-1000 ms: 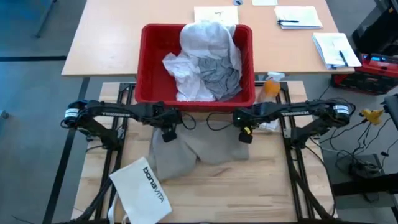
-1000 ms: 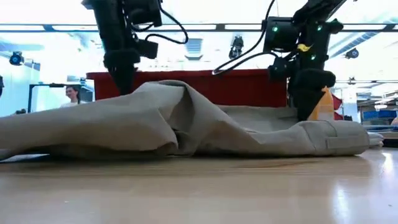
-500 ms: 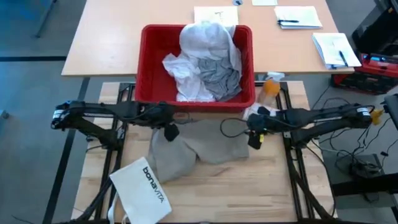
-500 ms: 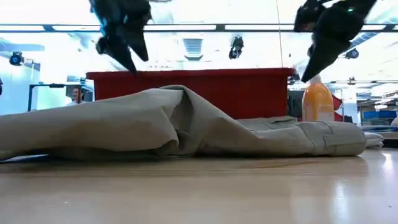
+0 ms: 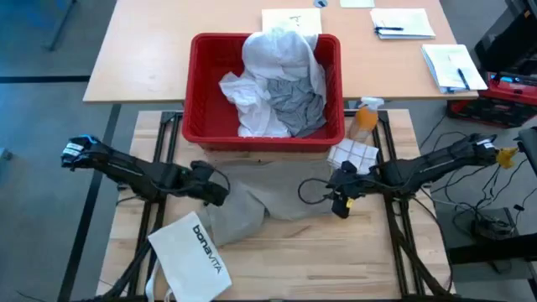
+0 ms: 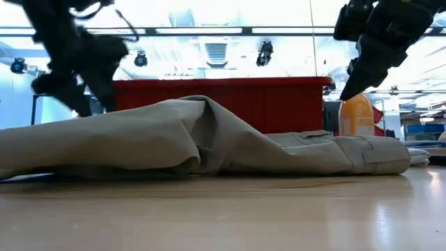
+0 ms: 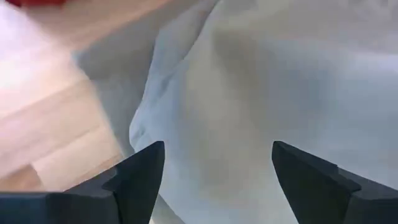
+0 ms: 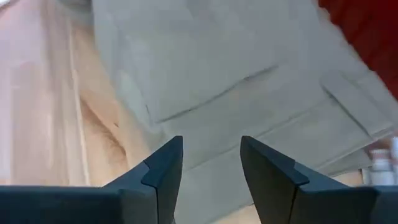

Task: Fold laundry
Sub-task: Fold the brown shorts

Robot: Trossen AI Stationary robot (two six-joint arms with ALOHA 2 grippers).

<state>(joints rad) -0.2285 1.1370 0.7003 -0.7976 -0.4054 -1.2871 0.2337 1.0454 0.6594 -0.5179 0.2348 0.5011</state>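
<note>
The khaki-tan garment (image 5: 268, 197) lies crumpled on the wooden table (image 5: 369, 252), with a raised fold (image 6: 202, 111) near its middle. My left gripper (image 5: 216, 191) hangs open over its left part, cloth showing between the spread fingers (image 7: 217, 149). My right gripper (image 5: 339, 204) is open with a narrower gap (image 8: 211, 146), above the garment's right part and clear of it (image 6: 348, 87). More laundry, white (image 5: 277, 54) and grey (image 5: 298, 105), is heaped in a red basket (image 5: 201, 92) at the far edge.
A stiff white bag printed "bonavita" (image 5: 193, 256) lies at the near left, beside the garment. An orange spray bottle (image 5: 363, 117) and a white checked cloth (image 5: 352, 155) sit right of the basket. Papers lie on the far desk (image 5: 403, 21).
My left gripper has opened and let go of the garment's far edge, then swung toward the table's left and near edge and come lower. My right gripper has risen off the garment's far right part and gone toward the right and near edge. The garment lies still.
</note>
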